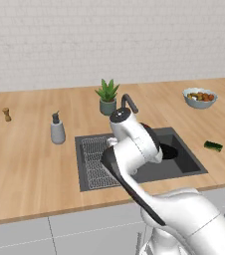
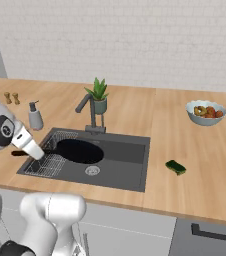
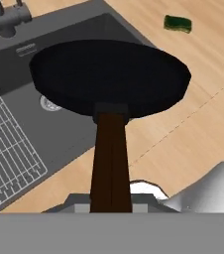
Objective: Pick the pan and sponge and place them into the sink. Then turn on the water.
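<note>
1. The pan [image 3: 109, 77] is held by its handle [image 3: 110, 163], which runs straight out from the pincer [image 3: 110, 206] along the hand's line of sight, with the round black bowl at the far end.
2. The fingertips can be seen at the bottom of the hand view, on either side of the handle. By the way the pan hangs level in the air with nothing under it, I judge the pincer clamped on the handle.
3. In the right base view the pan [image 2: 79, 151] hangs over the sink [image 2: 120, 172], above the basin floor near the drain [image 2: 92, 170] and just beside the wire rack [image 2: 50, 162].
4. The relation that matters now is pan to basin: the bowl is already inside the sink's outline, so the move left looks like a plain lowering and letting go, not a sideways carry. The handle points back toward the rack side and may come to rest across it.
5. The sponge [image 2: 175, 167] lies on the table [image 2: 200, 165] to the right of the sink, well apart from the pincer.
6. The faucet [image 2: 88, 111] stands behind the basin, not yet touched; no water runs.
</note>
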